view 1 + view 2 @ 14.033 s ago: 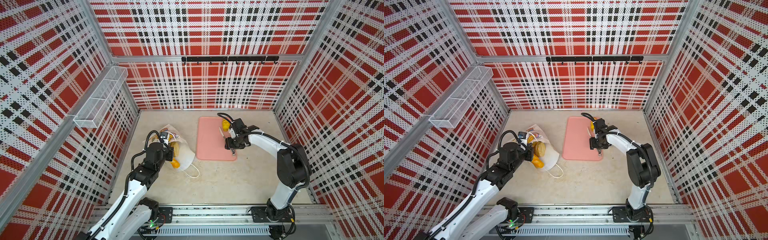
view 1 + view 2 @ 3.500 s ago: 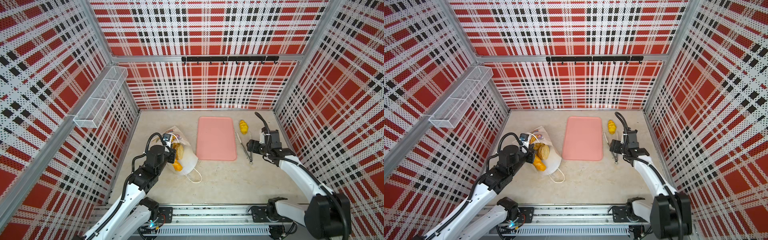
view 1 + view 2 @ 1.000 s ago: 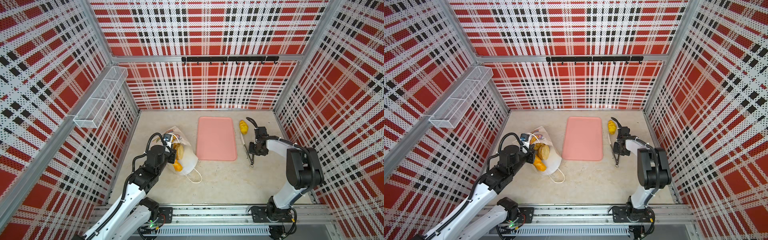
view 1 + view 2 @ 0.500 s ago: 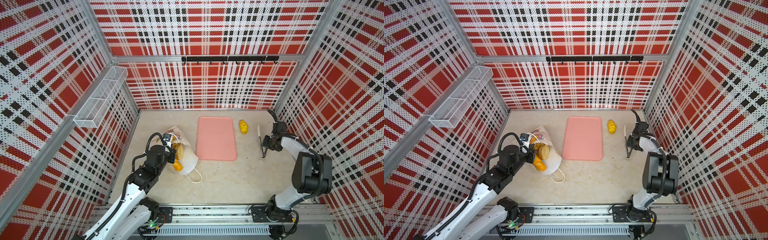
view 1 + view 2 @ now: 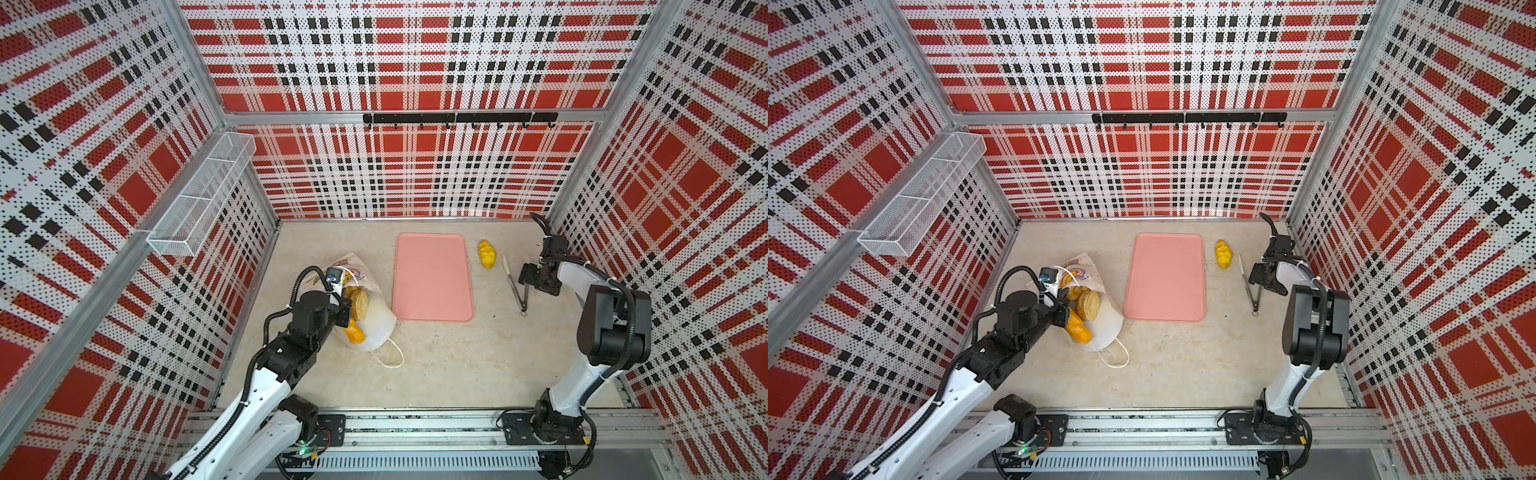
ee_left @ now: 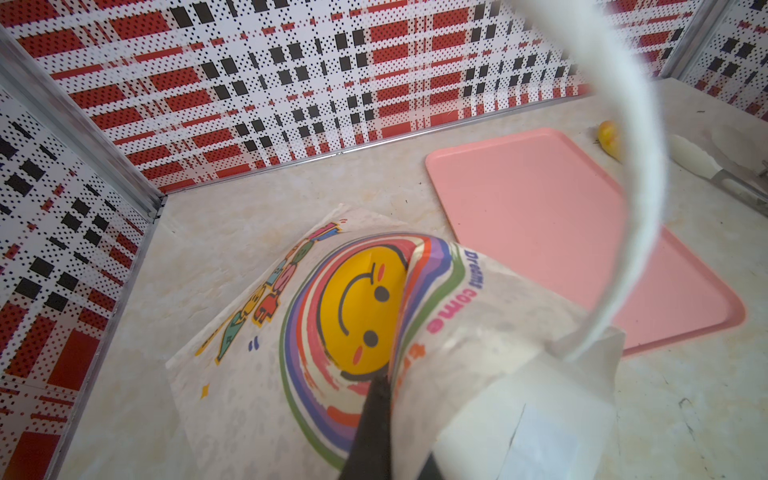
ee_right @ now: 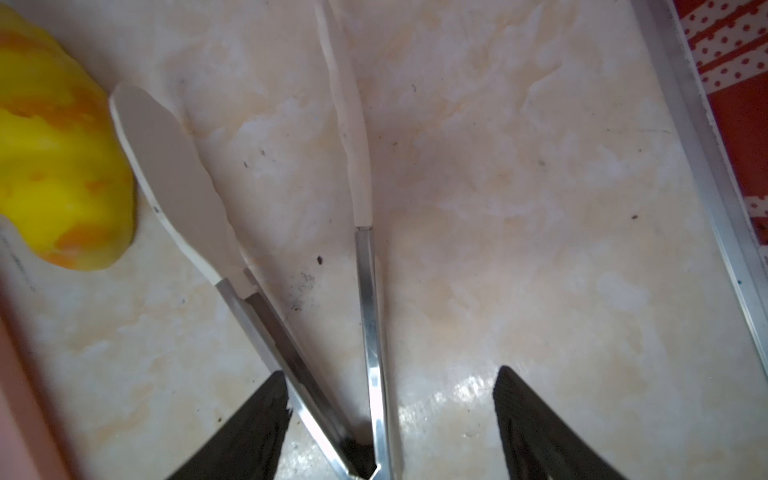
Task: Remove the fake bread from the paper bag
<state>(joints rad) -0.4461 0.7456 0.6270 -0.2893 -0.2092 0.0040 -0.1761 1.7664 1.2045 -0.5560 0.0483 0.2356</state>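
The right hand [image 7: 390, 372] has spread open since a moment ago, letting go of the tongs [image 5: 514, 286] on the surface [image 5: 436, 365]. Left to right: the left hand [image 5: 344, 309] pinches the paper bag [image 5: 380, 330] rim, at least 3 breads [image 5: 359, 302] still inside; past the pink tray [image 5: 432, 278], 1 yellow bread [image 5: 487, 254] lies out, just beside the tongs, near the right hand.

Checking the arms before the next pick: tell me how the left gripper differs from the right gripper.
The left gripper is shut, pinching the bag's edge; the right gripper is open, gripping nothing. The left gripper sits at the bag's mouth, left of the tray; the right gripper straddles the tongs lying on the table, right of the tray. Both have black fingers.
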